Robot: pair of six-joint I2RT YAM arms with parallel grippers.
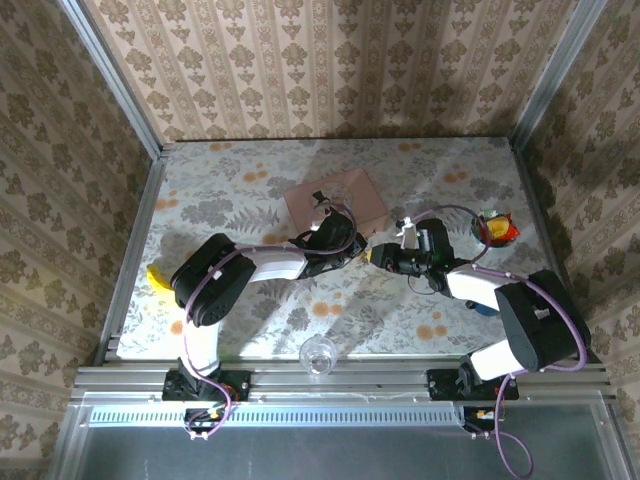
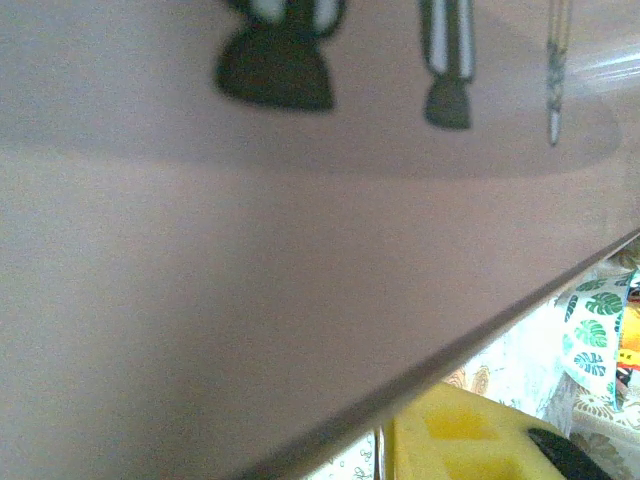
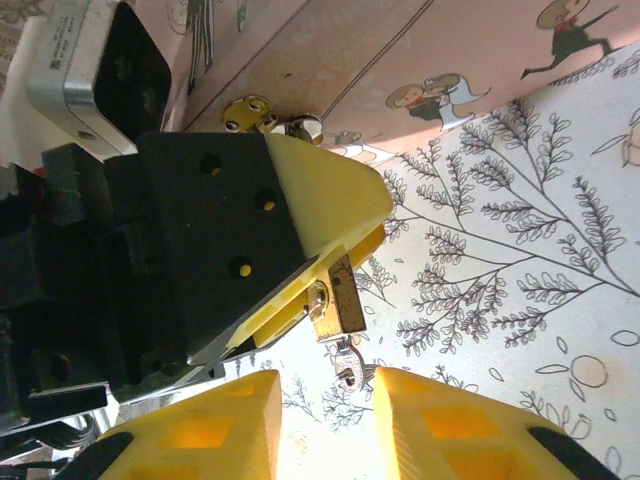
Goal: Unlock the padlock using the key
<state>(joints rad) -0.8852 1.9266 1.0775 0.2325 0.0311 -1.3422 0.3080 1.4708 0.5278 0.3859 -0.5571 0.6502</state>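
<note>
In the right wrist view the small brass padlock (image 3: 338, 300) is pinched between the yellow fingers of my left gripper (image 3: 355, 250), which is shut on it. The key (image 3: 347, 362) sticks out of the padlock's underside and hangs just off the table. My right gripper (image 3: 327, 420) is open, with one yellow finger on each side of the key head; the head lies close to the right-hand finger (image 3: 450, 430). From above, the left gripper (image 1: 352, 250) and right gripper (image 1: 380, 256) meet tip to tip at the pink box's near edge.
The pink picture box (image 1: 335, 200) lies flat just behind the grippers; its lid (image 2: 250, 250) is pressed close to the left wrist camera. A clear glass (image 1: 318, 355) stands at the near edge, a yellow object (image 1: 158, 278) at the left, and a red and yellow item (image 1: 497, 230) at the right.
</note>
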